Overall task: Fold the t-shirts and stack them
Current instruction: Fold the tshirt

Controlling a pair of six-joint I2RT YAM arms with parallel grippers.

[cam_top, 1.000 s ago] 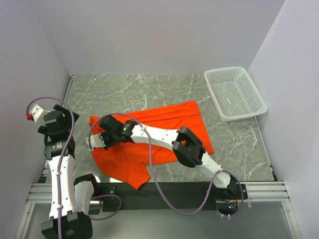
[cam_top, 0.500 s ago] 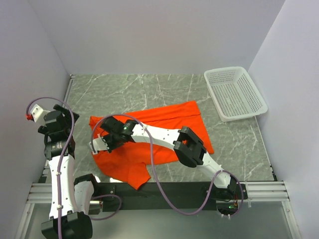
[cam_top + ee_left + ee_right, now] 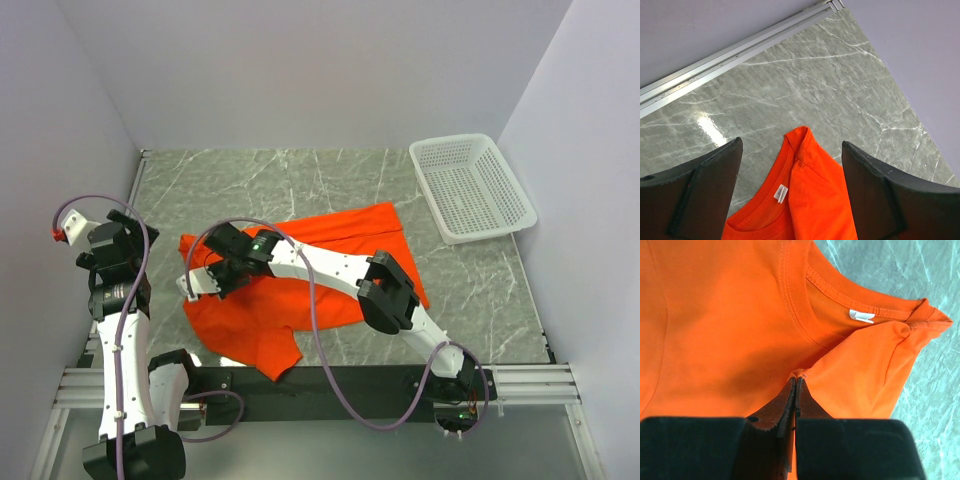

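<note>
Top external view, with both wrist views. The table (image 3: 250, 180) carries the t-shirt (image 3: 350, 232), which lies left of centre. It is spread but rumpled, and its collar end faces the left arm. The basket (image 3: 472, 187) sits well apart at the far right corner.

My right arm reaches across the shirt. The right gripper (image 3: 796, 385) is clenched on a thin ridge of cloth just beside the collar. The left gripper (image 3: 790, 145) hangs released over the table's left side, to the left of the shirt, and holds nothing.

Risks, as I judge them:
- The pinch takes very little fabric, so a quick lift could let it slide out of the jaws.
- Nothing pins the far cloth, so a pull may drag the whole shirt instead of creasing it.
- The right forearm lies over the body of the shirt, so sweeping back could bunch the layers beneath it.
- The shoulder is already doubled under itself, and folding over it would lock in a lump.

Counts:
- Table: one.
- T-shirt: one in view, and I see no second to stack.
- Basket: one, and I can make out nothing in it.
- Grippers: two.
- Label (image 3: 861, 316): one white label, inside the collar.
</note>
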